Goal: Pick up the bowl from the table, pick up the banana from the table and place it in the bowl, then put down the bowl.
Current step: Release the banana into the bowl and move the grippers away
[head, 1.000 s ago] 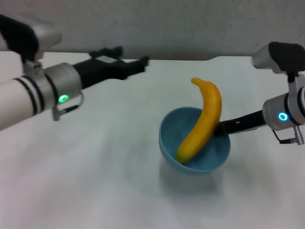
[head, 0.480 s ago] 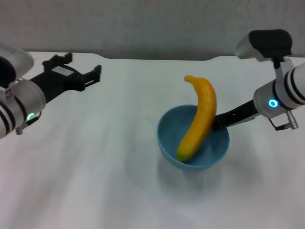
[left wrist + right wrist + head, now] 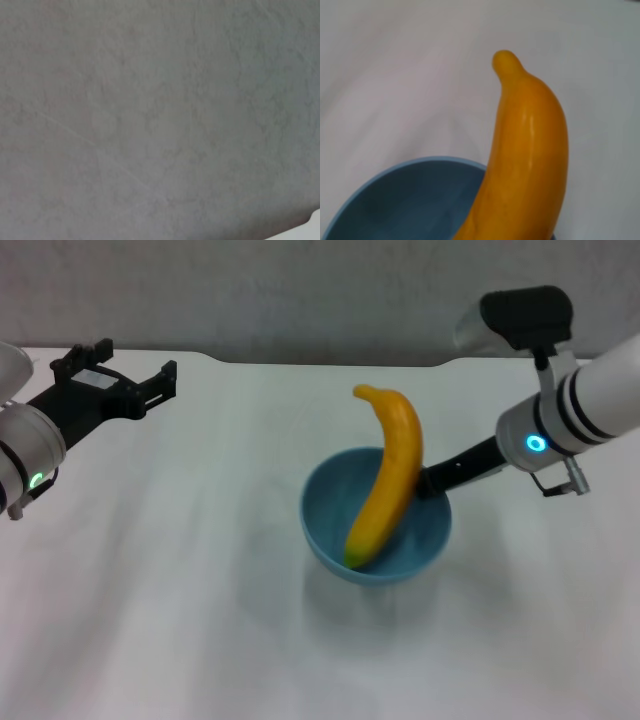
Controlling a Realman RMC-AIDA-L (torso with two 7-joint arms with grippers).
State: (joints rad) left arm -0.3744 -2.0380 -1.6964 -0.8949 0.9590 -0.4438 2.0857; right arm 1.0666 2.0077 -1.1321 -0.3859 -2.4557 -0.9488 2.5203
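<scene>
The light blue bowl [image 3: 412, 540] hangs just above the white table [image 3: 180, 590], with a faint shadow under it. The yellow-orange banana [image 3: 388, 475] stands tilted in it, lower end inside, upper end sticking out over the far rim. My right gripper [image 3: 430, 481] is shut on the bowl's right rim. The right wrist view shows the banana [image 3: 530, 145] rising out of the bowl [image 3: 405, 200]. My left gripper [image 3: 140, 360] is open and empty at the far left, well away from the bowl.
The table's far edge has a shallow notch [image 3: 330, 363] with a grey wall behind it. The left wrist view shows only that wall [image 3: 150, 110] and a sliver of table [image 3: 315, 225].
My right gripper has carried the bowl with the banana to the left. My left arm has drawn back further to the left, gripper still open.
</scene>
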